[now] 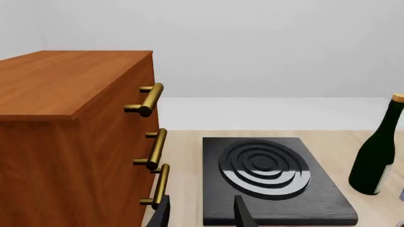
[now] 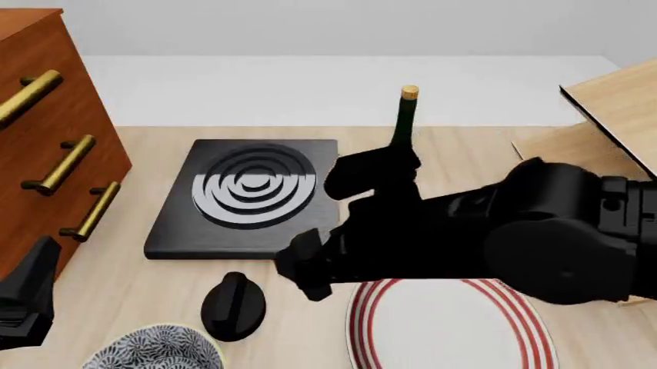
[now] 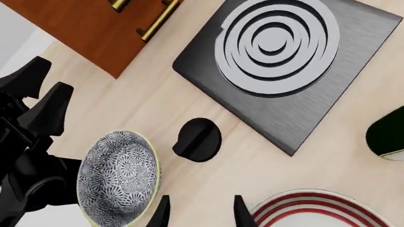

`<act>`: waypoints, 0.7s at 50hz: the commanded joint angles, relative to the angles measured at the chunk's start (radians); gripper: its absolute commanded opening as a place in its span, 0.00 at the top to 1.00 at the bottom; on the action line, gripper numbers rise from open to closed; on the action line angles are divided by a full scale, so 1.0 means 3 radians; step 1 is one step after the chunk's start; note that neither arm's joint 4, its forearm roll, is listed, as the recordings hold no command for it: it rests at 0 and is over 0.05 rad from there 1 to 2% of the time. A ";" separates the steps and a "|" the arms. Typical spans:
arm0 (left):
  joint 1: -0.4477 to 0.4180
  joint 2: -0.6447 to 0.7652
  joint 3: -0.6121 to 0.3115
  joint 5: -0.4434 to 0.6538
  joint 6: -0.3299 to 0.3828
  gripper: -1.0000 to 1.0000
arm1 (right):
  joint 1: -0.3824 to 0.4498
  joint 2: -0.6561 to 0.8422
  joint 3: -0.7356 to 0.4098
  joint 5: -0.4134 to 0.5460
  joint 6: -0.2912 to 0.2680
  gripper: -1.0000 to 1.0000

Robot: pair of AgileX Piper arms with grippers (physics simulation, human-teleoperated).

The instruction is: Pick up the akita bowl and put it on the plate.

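The akita bowl has a dense blue-grey and white pattern and a pale rim. It stands on the table at the near left edge. The plate, white with red rings, lies to its right, partly under my right arm. My right gripper is open and empty, hovering above the table between bowl and plate, near a black knob. My left gripper is open and empty, low at the near left beside the cabinet, pointing toward the stove. Neither gripper touches the bowl.
A black square stove slab with grey rings lies mid-table. A wooden cabinet with brass handles stands at the left. A dark green bottle stands behind the right arm. A wooden structure is at the far right.
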 commanded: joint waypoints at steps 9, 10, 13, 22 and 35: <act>0.0000 0.0000 0.0000 0.0000 0.0000 0.00 | 0.0249 0.0375 0.0037 -0.0303 0.0187 0.00; 0.0000 -0.0001 0.0000 0.0000 0.0000 0.00 | 0.0259 0.0391 0.0043 -0.0320 0.0186 0.00; 0.0000 -0.0001 0.0000 0.0000 0.0000 0.00 | 0.0285 0.0432 0.0061 -0.0378 0.0205 0.00; 0.0000 -0.0001 0.0000 0.0000 0.0001 0.00 | 0.0343 0.0524 0.0065 -0.0472 0.0255 0.00; 0.0000 0.0001 0.0000 0.0000 -0.0001 0.00 | 0.0437 0.0755 0.0092 -0.0715 0.0313 0.00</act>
